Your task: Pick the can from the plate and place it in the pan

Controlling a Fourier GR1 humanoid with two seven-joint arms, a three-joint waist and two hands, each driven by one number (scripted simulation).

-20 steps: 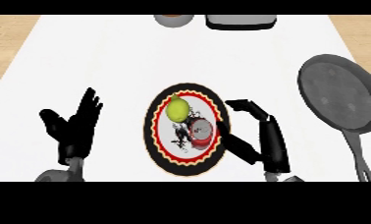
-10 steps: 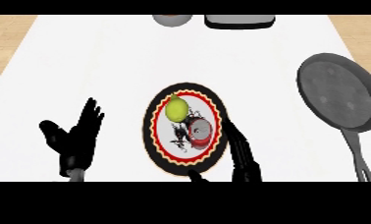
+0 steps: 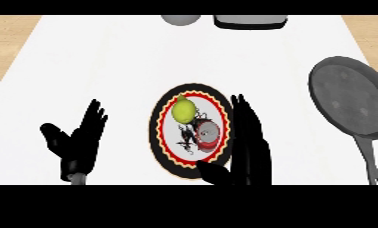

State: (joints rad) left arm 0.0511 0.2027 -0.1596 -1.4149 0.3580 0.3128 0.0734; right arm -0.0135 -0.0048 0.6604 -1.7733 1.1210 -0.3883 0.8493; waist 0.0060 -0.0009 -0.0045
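Note:
A small can (image 3: 208, 133) with a grey top and red side lies on a round plate (image 3: 164, 137) with a black and red rim, just below a yellow-green lemon (image 3: 184, 110). My right hand (image 3: 247, 142) is open, its straight fingers stretched along the plate's right rim beside the can, thumb low by the plate's bottom edge. It holds nothing. Over at the lower left my left hand (image 3: 77, 139) rests open, fingers up. A grey pan (image 3: 348, 95) lies at the right, its handle (image 3: 366, 157) running toward the lower edge.
At the counter's far edge sit a grey bowl (image 3: 180, 19) and a dark box-shaped thing (image 3: 249, 21). White counter (image 3: 111, 62) stretches between the plate and the pan; wooden strips show at both upper corners.
My right hand has come in from the plate's right side to lie along its right rim with straightened fingers. The left hand has drifted slightly lower. The can has not moved.

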